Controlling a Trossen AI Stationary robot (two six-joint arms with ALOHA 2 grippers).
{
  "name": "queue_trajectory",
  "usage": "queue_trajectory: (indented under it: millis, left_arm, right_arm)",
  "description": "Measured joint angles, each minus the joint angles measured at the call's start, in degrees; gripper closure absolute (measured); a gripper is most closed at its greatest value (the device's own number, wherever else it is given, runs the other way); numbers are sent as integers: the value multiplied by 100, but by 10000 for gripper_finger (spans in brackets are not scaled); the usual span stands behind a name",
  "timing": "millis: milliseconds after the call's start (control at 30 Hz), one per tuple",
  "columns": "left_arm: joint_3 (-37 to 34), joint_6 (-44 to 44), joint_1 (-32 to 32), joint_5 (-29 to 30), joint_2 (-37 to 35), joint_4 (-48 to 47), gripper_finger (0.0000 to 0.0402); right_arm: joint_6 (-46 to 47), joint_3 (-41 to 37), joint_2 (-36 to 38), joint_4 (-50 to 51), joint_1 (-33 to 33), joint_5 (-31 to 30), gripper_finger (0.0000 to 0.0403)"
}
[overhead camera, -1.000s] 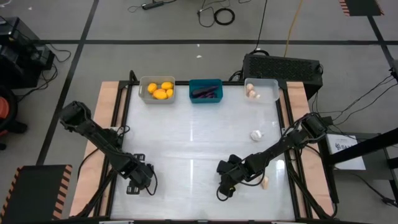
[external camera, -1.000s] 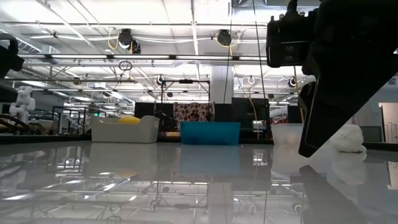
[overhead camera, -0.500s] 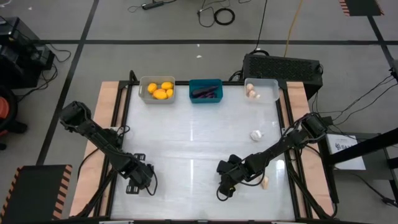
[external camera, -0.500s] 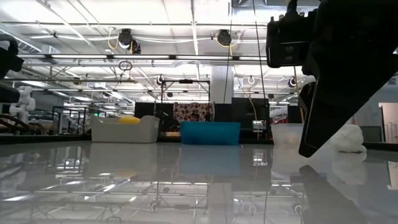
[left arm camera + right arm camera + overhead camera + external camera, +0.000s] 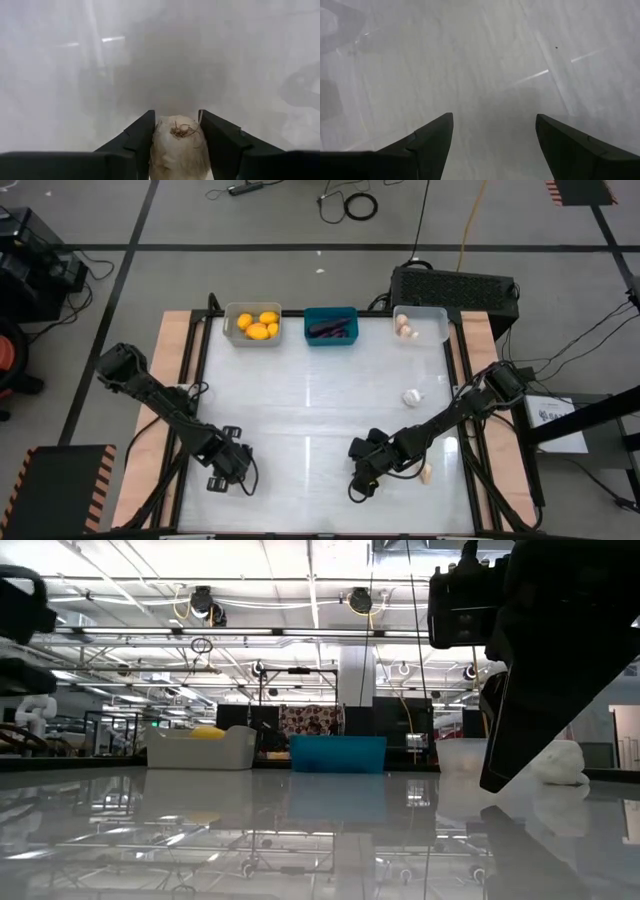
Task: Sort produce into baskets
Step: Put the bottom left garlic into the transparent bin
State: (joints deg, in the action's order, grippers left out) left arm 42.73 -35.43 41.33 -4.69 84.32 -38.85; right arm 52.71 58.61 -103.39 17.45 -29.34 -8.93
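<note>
Table [image 5: 320, 410]: white glossy top, both arms reaching in from its left and right sides.
Grey basket [image 5: 252, 324]: far edge, leftmost of three, holding yellow-orange fruits [image 5: 258, 326].
Teal basket [image 5: 331, 326]: far edge, middle, with dark purple eggplant pieces [image 5: 330, 330] inside.
Translucent basket [image 5: 421, 324]: far edge, rightmost, with garlic bulbs [image 5: 405, 327] in its left end.
Right gripper [image 5: 494, 131]: low over the near middle of the table, fingers spread wide with only bare tabletop between them.
Left gripper [image 5: 176, 131]: near-left part of the table, fingers clamped on a garlic bulb.
Held garlic bulb [image 5: 179, 146]: squeezed between the two dark fingers [image 5: 135, 140], its root tuft facing outward.
Loose garlic bulb [image 5: 411, 396]: on the table's right side, well apart from both grippers.
Second loose bulb [image 5: 426, 473]: near edge, just beside the right arm.
</note>
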Motion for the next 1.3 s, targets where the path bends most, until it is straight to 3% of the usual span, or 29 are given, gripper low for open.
queue_trajectory:
  millis: [300, 533, 600, 733, 867, 967, 1067, 1300]
  left_arm:
    - [603, 977, -389, 604, 2, 40, 253]
    - [1487, 1689, -750, 706, -5, 102, 253]
    - [1752, 2113, -827, 991, -5, 191, 253]
    - [2024, 3352, -1075, 2003, -7, 1024, 253]
    - [2014, 4573, -1668, 2125, 10, 2335, 253]
    - [2002, 5211, -2419, 1938, 154, 3202, 253]
    - [1991, 5378, -3353, 1156, 509, 4297, 253]
    - [2279, 4118, -5204, -696, 2418, 7776, 253]
  right_arm:
    - [-2, 0, 0, 0, 0, 0, 126]
    - [13, 0, 0, 0, 0, 0, 126]
    - [17, 0, 0, -2, -2, 0, 126]
    - [84, 0, 0, -1, -2, 2, 126]
    - [254, 0, 0, 0, -42, 2, 126]
    - [412, 0, 0, -12, -133, -4, 126]
    - [556, 0, 0, -38, -233, -4, 126]
    - [544, 0, -2, -18, -419, -7, 126]
